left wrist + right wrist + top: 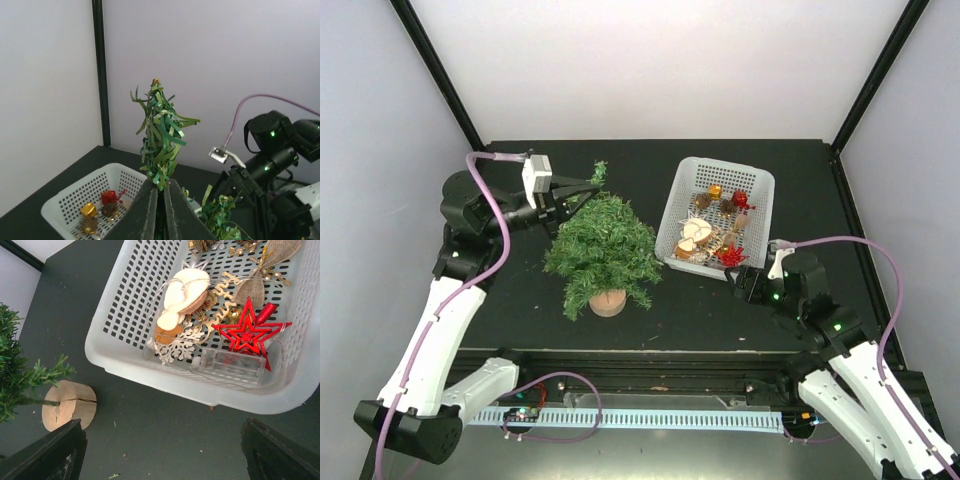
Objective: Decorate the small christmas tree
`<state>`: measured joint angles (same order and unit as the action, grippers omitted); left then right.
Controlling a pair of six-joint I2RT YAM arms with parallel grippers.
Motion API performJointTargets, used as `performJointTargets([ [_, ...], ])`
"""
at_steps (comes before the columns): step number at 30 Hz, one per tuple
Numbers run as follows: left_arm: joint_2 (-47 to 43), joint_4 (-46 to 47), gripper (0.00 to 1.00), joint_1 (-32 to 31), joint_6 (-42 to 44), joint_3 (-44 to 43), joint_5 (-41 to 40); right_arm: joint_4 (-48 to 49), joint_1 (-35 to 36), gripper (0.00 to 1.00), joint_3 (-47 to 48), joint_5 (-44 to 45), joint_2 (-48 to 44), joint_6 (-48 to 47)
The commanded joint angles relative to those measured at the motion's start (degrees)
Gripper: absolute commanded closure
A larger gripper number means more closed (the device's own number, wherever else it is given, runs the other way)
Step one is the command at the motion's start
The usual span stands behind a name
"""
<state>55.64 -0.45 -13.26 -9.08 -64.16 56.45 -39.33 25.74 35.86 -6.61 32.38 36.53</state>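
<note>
The small christmas tree (605,245) stands on its round wooden base (608,302) at the table's middle. My left gripper (582,190) is above its far left side, shut on its top tip. In the left wrist view the tree's tip sticks up from the closed gripper (161,187). My right gripper (745,280) is open and empty just in front of the white basket (670,215). In the right wrist view, the gripper (162,460) is over bare table, between the tree base (67,405) and the basket rim (200,390).
The basket holds a red star (247,332), a white snowflake (182,340), a cream wooden ornament (182,290), a clear battery box (230,362), and red (108,196) and gold (88,210) gift boxes. White walls with black posts enclose the table.
</note>
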Motion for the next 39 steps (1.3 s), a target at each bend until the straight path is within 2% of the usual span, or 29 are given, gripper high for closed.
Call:
performJointTargets([
  [1, -3.1, -2.77, 0.92, -0.37, 4.17, -0.18, 0.48, -0.42, 0.1, 0.15, -0.19, -1.13, -0.33, 0.1],
  [5, -4.68, -6.99, 0.84, -0.28, 6.55, -0.33, -3.04, -0.36, 0.1, 0.15, 0.82, -2.24, -0.1, -0.77],
  [9, -6.53, -11.69, 0.84, 0.19, 9.35, -0.27, -6.19, -1.21, 0.03, 0.17, 3.12, -3.19, -0.04, -2.14],
  [15, -9.33, -16.83, 0.77, 0.74, 11.82, -1.82, -7.43, -2.22, 0.1, 0.16, 7.85, -4.96, 1.7, -6.32],
  [20, -11.33, -20.3, 0.74, 1.71, 12.17, -3.95, -11.55, -2.08, 0.1, 0.16, 11.1, -5.4, 4.31, -8.16],
  [26, -12.94, -24.92, 0.51, 2.27, 13.1, -7.1, -13.68, 0.07, 0.1, 0.16, 9.96, -6.78, 5.63, -8.82],
  [32, -13.44, -27.43, 0.4, 3.56, 11.54, -11.85, -12.93, 1.94, 0.34, 0.16, 8.42, -9.17, 5.87, -10.35],
  [33, -13.45, -28.05, 0.34, 4.0, 11.34, -12.79, -13.38, 1.88, 0.81, 0.16, 8.78, -8.9, 5.93, -10.8],
  [37, -13.58, -31.71, 0.31, 5.83, 11.31, -16.92, -17.94, -0.29, 6.1, 0.17, 12.35, -2.56, 7.78, -13.2],
  [39, -13.71, -33.56, 0.31, 6.78, 11.28, -18.64, -20.7, -1.79, 13.37, 0.18, 14.82, 4.16, 10.76, -13.98],
])
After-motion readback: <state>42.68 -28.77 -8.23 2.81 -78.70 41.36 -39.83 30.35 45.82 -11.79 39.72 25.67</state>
